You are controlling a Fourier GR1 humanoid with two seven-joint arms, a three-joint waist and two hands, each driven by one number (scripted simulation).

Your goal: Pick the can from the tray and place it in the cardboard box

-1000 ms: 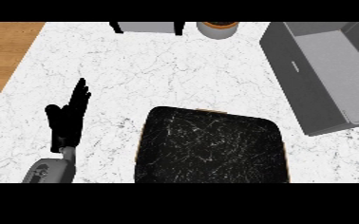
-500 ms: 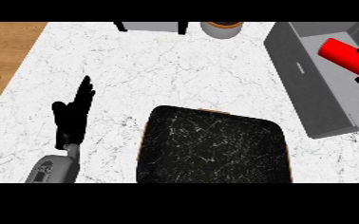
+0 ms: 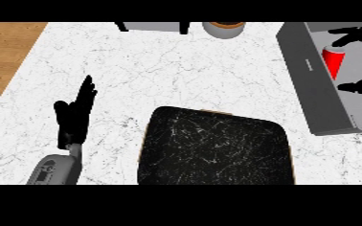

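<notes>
A red cylindrical can (image 3: 333,62) sits within the outline of a grey open-topped box (image 3: 302,93) at the right side of a white marbled bench (image 3: 176,72). It is well apart from the black rectangular tray (image 3: 216,148), scuffed with pale scratches, which lies near the bench's front edge. The can's long axis runs along the length of the box, pointing away from the robot and slightly slanted in the head view. Its broader end is the farther one and its narrower end the nearer; whether it rests on the box's floor or hangs above it cannot be told. Black parts of the right hand (image 3: 350,37) show at the right edge, one just beyond the can's far end and another just beyond its near end, so that the can lies between them. Whether that hand grips the can or stands clear of it cannot be told. The left hand (image 3: 73,117) rests over the bench's left side at the end of its grey forearm (image 3: 53,170); its fingers (image 3: 86,88) are straight, close together and pointing away from the robot, holding nothing. At the bench's far edge stand a grey round pot (image 3: 224,29) with a brown top and, to its left, a grey block on black legs (image 3: 152,27). A brown wooden strip (image 3: 17,48) borders the bench at the far left.
</notes>
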